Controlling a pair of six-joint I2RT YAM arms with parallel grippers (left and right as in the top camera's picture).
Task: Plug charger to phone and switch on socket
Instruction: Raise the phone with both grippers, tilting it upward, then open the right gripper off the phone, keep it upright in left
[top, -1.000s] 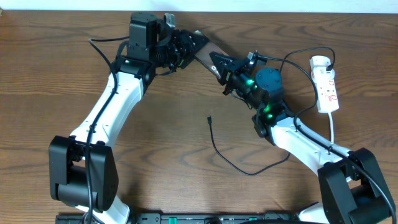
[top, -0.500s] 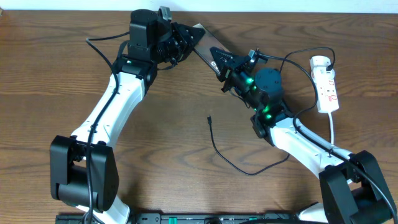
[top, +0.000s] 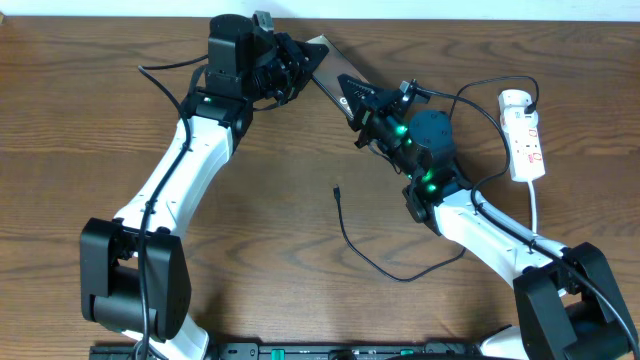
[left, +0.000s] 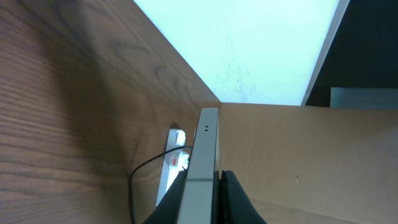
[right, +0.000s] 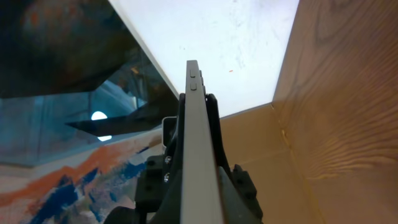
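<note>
The phone (top: 333, 84), a dark slab with white lettering, is held above the table's back middle between both grippers. My left gripper (top: 300, 66) is shut on its far-left end. My right gripper (top: 364, 108) is shut on its near-right end. The left wrist view shows the phone edge-on (left: 204, 155) between my left fingers (left: 205, 202). The right wrist view shows its edge (right: 197, 124) between my right fingers (right: 200, 186). The charger is a thin black cable whose tip (top: 336, 188) lies loose on the table centre. The white socket (top: 525, 134) lies at the right and also shows in the left wrist view (left: 169, 174).
The charger cable (top: 385, 272) loops across the table's middle toward the right arm. A black lead (top: 480, 88) runs into the socket's top end. The table's back edge (top: 450, 20) lies close behind the phone.
My left gripper has moved a little toward the back edge with its end of the phone. The right gripper has barely moved. The charger and socket have not moved.
</note>
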